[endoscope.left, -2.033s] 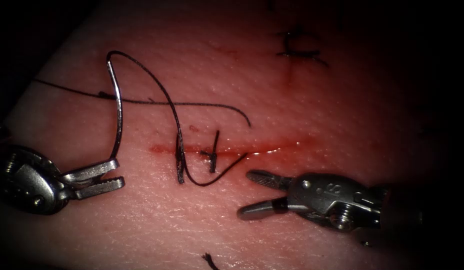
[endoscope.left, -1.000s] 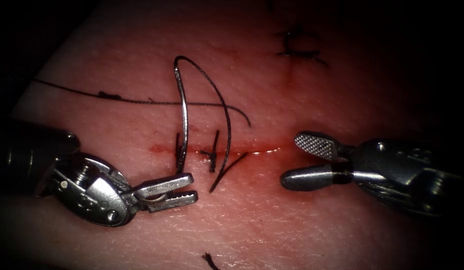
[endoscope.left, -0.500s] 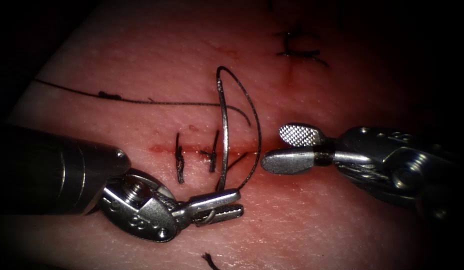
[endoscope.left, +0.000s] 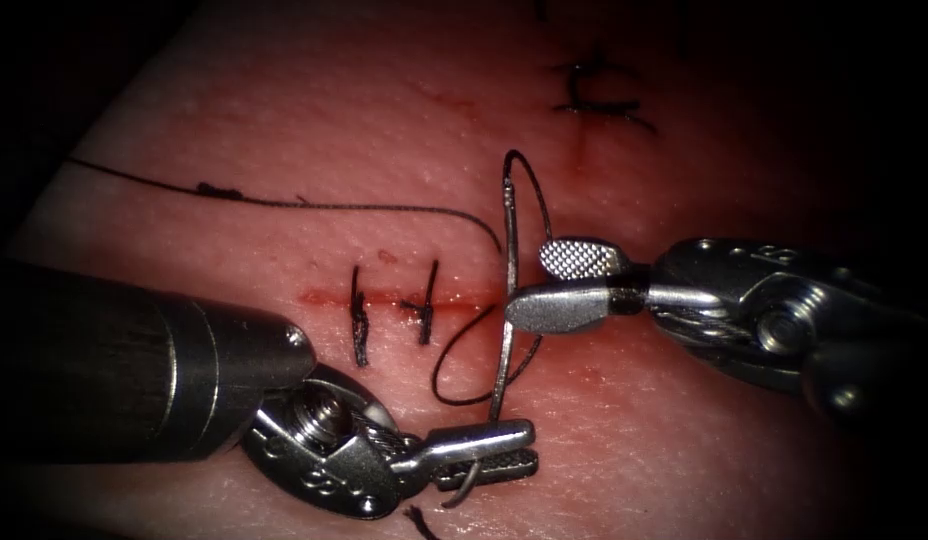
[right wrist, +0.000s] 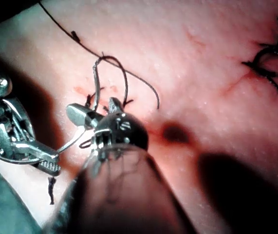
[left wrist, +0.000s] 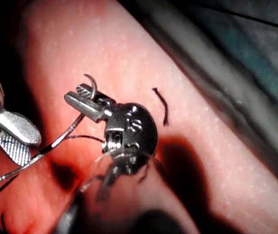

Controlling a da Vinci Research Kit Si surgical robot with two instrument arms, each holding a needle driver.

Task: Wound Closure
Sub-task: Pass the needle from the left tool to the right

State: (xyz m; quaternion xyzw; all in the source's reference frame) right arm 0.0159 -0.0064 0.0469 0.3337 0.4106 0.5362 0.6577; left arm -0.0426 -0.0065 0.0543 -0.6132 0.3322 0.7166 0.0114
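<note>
The left pincer point(endoscope.left: 489, 452) gripped the needle point(endoscope.left: 504, 300) near its pointed end, holding it upright and clear of the tissue point(endoscope.left: 284, 130), so its curve crossed the cut point(endoscope.left: 454, 297). The right pincer point(endoscope.left: 539, 285) stood open astride the needle's middle, holding nothing; thread point(endoscope.left: 284, 203) trailed leftward.
</note>
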